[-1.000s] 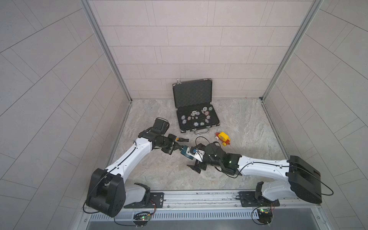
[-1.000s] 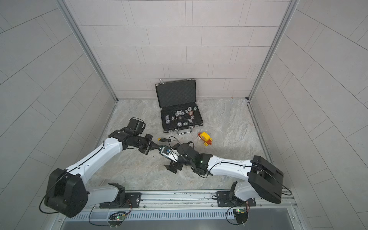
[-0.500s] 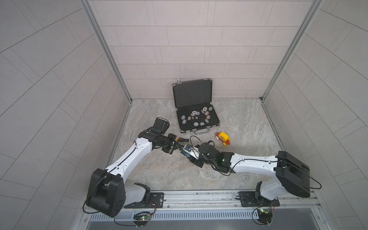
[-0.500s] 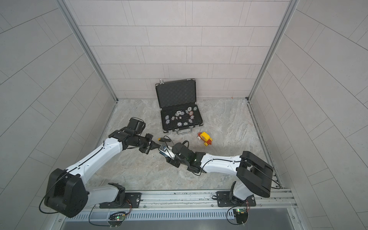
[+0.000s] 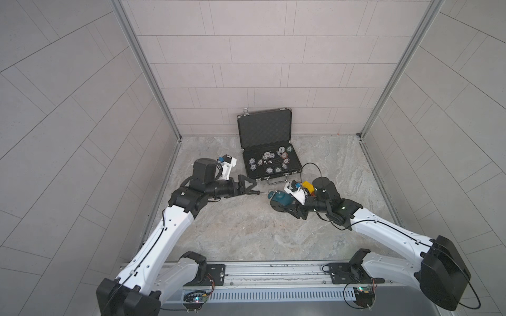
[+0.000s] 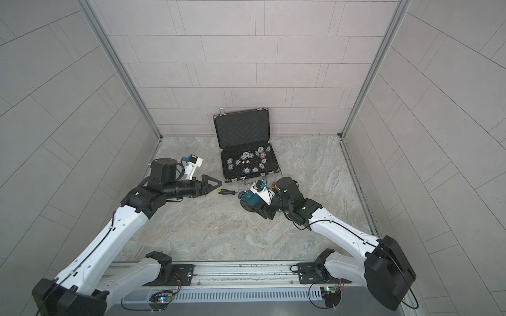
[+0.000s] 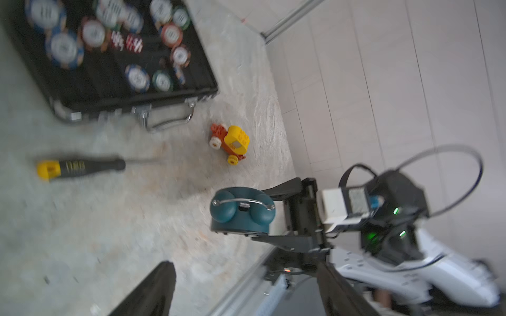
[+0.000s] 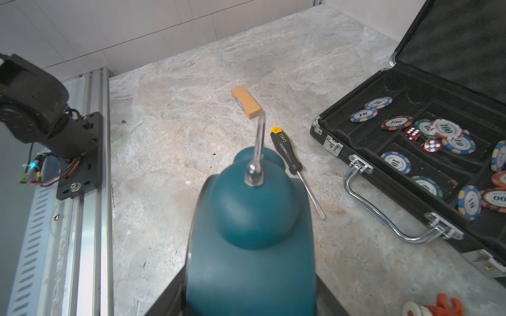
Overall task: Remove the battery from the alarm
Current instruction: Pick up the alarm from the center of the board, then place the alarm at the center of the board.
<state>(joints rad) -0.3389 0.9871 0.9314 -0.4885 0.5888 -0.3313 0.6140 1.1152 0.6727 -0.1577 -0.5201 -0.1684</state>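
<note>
Alarm (image 5: 278,202): one, pinched across its teal body by the right gripper (image 5: 286,207), bells pointing toward the left arm.
Battery: none in view; probably inside the alarm's back, which no camera shows.
Left gripper (image 6: 212,184): jaws spread, empty.
Screwdriver (image 6: 227,192): one, lying on the surface (image 5: 246,232) between the left gripper and the alarm.
Risk: the rounded body may twist or slip in the pinch once pried, and a freed battery could drop and roll away.
Other items: one case (image 5: 264,131), two red dice (image 8: 412,134), roughly a dozen overlapping chips (image 8: 395,162), one toy vehicle (image 7: 232,143), one orange block (image 8: 246,101).
</note>
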